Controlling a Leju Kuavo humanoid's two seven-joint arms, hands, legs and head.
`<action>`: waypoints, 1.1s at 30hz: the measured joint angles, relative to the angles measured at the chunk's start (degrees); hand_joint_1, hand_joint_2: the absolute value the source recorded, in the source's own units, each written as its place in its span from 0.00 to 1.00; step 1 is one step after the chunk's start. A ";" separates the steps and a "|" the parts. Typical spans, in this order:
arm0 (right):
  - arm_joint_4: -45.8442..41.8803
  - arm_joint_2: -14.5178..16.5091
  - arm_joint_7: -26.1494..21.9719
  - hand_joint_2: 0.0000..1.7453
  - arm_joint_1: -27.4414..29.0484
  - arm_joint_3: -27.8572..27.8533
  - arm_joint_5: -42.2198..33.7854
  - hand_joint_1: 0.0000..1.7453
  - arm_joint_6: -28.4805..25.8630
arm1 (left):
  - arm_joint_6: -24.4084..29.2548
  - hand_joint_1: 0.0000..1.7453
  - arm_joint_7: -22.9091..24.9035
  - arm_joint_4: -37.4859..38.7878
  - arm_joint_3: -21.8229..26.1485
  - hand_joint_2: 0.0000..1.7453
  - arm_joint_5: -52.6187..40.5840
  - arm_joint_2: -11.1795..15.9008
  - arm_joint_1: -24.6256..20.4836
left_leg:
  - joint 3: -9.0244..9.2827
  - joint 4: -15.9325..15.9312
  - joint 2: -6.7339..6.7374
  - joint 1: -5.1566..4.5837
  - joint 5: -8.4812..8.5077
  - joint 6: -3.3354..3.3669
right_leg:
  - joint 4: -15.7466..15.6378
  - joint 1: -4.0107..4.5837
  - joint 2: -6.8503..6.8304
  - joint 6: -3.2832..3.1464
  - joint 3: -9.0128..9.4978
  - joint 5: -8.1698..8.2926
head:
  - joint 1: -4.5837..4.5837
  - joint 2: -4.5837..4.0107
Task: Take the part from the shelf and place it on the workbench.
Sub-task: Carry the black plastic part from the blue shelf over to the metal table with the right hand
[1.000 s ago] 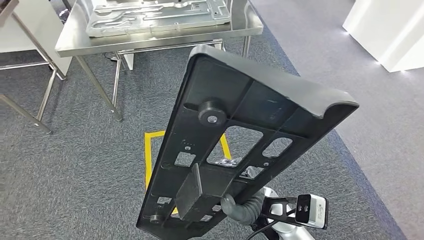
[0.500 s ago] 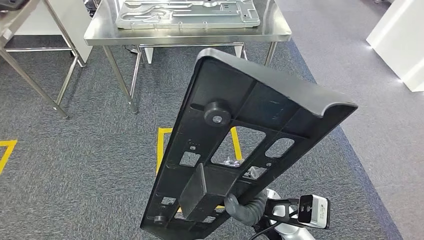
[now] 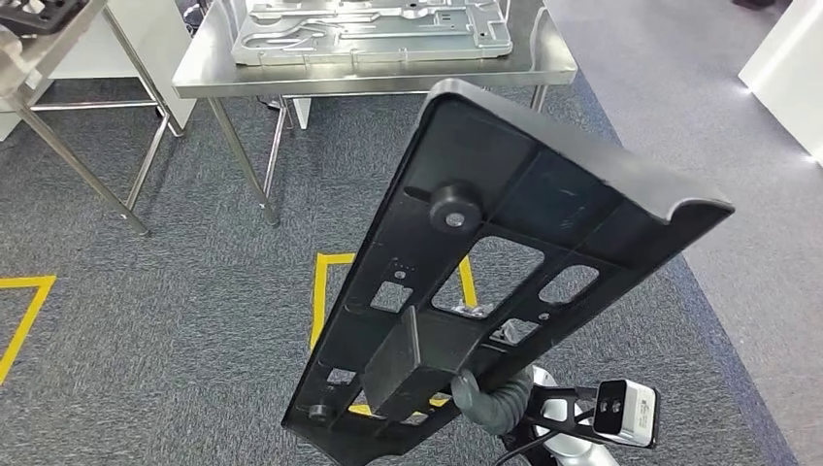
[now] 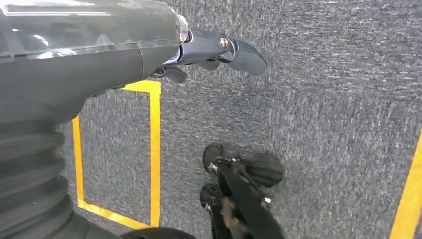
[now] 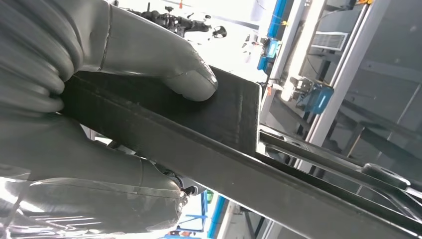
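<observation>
A: Head view: your right hand [image 3: 490, 400] clamps the black part [image 3: 505, 262] by its long side, tilted up, short of the workbench [image 3: 369, 73]; it could lever loose

B: Left wrist: your left hand [image 4: 214, 50] hangs empty, fingers apart; right wrist: thumb [image 5: 191, 82] pressed on a rib; a slip drops it
</observation>
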 joint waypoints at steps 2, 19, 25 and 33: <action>-0.03 0.00 0.00 1.00 0.30 -0.12 0.07 1.00 0.00 | -0.03 0.00 -0.01 0.00 -0.01 1.00 -0.02 0.06 0.18 | -0.22 -1.45 0.25 0.25 2.89 -0.25 | 0.01 -0.11 0.02 0.23 1.31 -1.00 | 0.00 0.00; -1.57 0.07 0.00 1.00 2.52 -2.14 1.26 1.00 0.27 | -0.18 0.00 -0.81 0.03 -1.19 1.00 -1.01 0.33 0.43 | 13.63 -16.52 -0.32 -0.39 2.03 3.37 | 8.54 -0.06 0.20 2.45 -8.50 -0.84 | 0.05 0.00; -3.90 0.36 0.00 1.00 3.32 -2.75 1.66 1.00 0.20 | 0.22 0.00 -0.28 0.02 -1.43 1.00 -0.79 0.20 -0.26 | 16.54 -14.74 -0.42 -0.38 0.44 1.34 | 1.60 0.55 0.65 0.66 -5.53 3.78 | 0.02 0.00; -6.50 1.10 0.00 1.00 3.48 -3.20 0.97 1.00 1.32 | 0.52 0.00 0.15 0.02 -1.43 1.00 -0.57 0.17 -0.39 | 4.08 -3.37 0.18 -0.17 -4.15 0.31 | 1.34 0.44 0.98 -0.25 -0.27 -0.18 | 0.01 0.00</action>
